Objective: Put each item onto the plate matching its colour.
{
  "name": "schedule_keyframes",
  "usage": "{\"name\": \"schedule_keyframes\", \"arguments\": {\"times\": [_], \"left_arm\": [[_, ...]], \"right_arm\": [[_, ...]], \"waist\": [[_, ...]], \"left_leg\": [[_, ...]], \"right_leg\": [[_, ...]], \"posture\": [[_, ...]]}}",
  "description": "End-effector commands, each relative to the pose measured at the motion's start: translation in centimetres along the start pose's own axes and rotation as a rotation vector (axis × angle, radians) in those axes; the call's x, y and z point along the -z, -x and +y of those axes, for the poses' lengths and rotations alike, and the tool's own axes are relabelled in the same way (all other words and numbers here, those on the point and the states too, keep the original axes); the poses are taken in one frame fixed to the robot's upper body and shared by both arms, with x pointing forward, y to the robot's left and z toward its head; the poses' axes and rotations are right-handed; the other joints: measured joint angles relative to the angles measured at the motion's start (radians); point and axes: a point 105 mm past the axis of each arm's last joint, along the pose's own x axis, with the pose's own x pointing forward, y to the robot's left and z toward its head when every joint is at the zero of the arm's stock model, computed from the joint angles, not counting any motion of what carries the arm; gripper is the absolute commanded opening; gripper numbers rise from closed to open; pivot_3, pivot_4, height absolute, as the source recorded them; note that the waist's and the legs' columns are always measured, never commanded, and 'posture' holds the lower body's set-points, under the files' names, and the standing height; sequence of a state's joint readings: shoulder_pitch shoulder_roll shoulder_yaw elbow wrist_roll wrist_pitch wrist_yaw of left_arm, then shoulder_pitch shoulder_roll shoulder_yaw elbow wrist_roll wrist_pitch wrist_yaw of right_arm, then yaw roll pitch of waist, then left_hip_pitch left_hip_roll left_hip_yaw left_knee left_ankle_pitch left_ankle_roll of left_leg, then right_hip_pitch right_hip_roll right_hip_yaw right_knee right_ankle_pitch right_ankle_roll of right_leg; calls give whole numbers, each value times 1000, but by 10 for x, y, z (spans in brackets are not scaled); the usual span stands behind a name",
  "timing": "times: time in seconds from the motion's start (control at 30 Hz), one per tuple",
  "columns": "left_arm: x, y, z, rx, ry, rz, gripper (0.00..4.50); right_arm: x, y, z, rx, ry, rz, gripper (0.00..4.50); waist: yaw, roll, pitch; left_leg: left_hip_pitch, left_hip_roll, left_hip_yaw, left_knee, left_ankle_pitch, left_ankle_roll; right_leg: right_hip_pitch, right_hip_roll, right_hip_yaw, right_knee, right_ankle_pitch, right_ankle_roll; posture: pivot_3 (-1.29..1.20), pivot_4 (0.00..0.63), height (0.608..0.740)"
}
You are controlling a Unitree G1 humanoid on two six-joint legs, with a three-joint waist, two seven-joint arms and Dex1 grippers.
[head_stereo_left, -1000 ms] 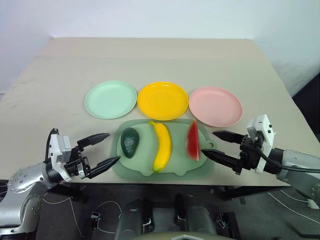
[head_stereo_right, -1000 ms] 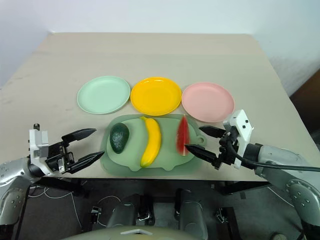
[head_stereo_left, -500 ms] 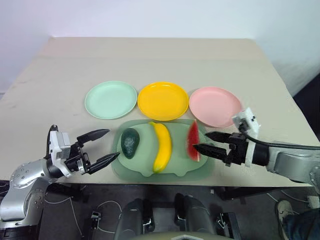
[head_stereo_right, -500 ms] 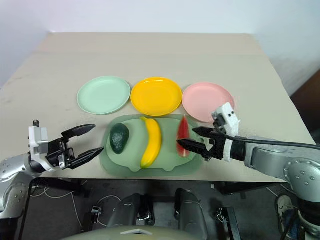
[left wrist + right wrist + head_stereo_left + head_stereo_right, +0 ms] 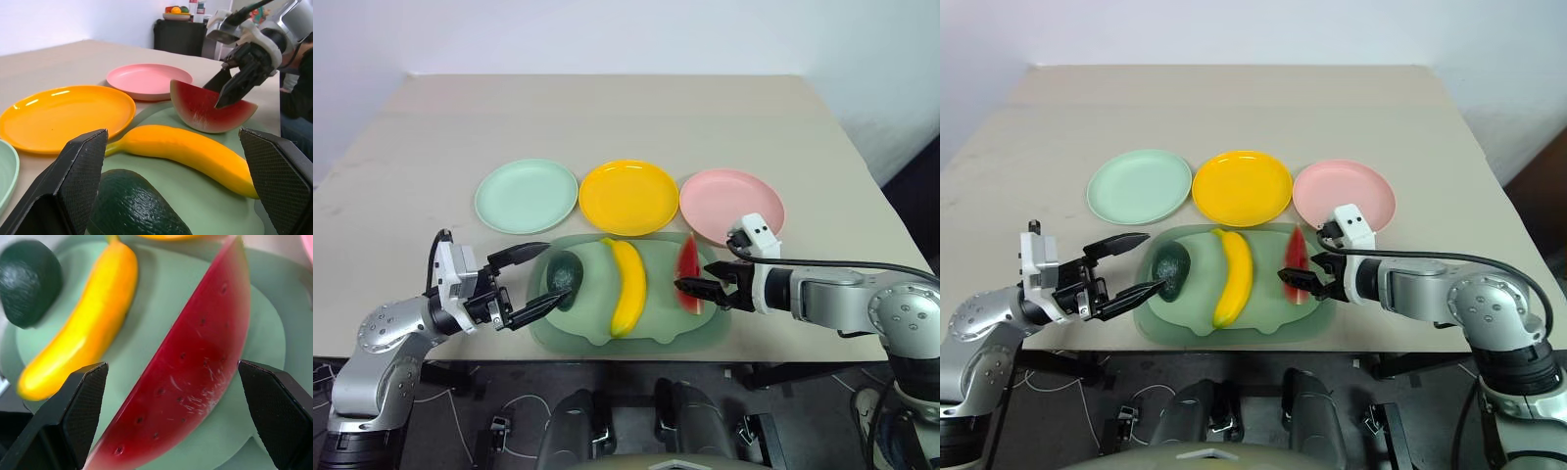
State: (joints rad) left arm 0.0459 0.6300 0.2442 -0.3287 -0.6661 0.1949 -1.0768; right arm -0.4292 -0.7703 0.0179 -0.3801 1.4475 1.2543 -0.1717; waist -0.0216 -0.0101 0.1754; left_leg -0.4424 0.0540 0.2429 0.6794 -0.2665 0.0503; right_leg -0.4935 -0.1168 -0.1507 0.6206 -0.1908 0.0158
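Note:
A dark green avocado, a yellow banana and a red watermelon wedge lie side by side on a translucent green tray. Behind the tray stand a mint green plate, a yellow plate and a pink plate, all bare. My left gripper is open at the tray's left edge, its fingertips either side of the avocado's near end. My right gripper is open over the tray's right side and straddles the watermelon wedge without closing on it.
The beige table stretches far behind the plates. Its front edge runs just below the tray. The tray lies close in front of the plates.
My right gripper has swung left and down from beside the tray to straddle the watermelon wedge. My left gripper has edged right to the avocado. Both stay open.

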Motion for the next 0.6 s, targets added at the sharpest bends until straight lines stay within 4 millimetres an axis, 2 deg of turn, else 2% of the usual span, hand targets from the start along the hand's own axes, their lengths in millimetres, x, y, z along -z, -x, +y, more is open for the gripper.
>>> {"name": "schedule_keyframes", "arguments": {"times": [0.03, 0.13, 0.3, 0.4, 0.57, 0.6], "left_arm": [[-4, 1, -2, 9, -16, -13, 4500], [-3, 2, -3, 11, -14, -13, 4500], [-1, 6, -2, 3, -11, -11, 4500], [1, 11, -1, 0, -11, -6, 4500], [3, 15, 0, 0, -14, 2, 4500], [3, 16, 0, 1, -14, 1, 4500]], "right_arm": [[-2, -8, -2, 45, 29, 41, 4479], [-1, -12, -8, 93, 45, 88, 4479], [-3, -15, -6, 103, 87, 131, 4479], [-2, -14, -6, 118, 124, 158, 3927], [1, -11, -6, 132, 177, 194, 2236], [2, -11, -6, 131, 179, 194, 2116]], "waist": [[1, 0, 0], [4, 0, 0], [2, 0, 0], [2, 1, 0], [2, 1, -1], [2, 1, -1]], "left_leg": [[0, 0, 0, 0, 0, 0], [0, 0, 0, 0, 0, 0], [-1, 0, 1, 0, 0, 0], [0, 0, 2, 0, 0, 0], [-1, 1, 2, -1, 0, 0], [-1, 1, 2, -1, 0, 0]], "right_leg": [[0, 0, 0, 0, 0, 0], [-1, 0, 0, 0, 0, 0], [-1, 0, 0, 1, 0, 0], [-1, 0, 0, 1, 0, 0], [-2, 0, 1, 1, 0, 0], [-2, 0, 1, 1, 0, 0]], "posture": [[0, 150, 696], [0, 150, 696], [0, 150, 696], [0, 150, 696], [0, 150, 696], [0, 150, 696]]}}
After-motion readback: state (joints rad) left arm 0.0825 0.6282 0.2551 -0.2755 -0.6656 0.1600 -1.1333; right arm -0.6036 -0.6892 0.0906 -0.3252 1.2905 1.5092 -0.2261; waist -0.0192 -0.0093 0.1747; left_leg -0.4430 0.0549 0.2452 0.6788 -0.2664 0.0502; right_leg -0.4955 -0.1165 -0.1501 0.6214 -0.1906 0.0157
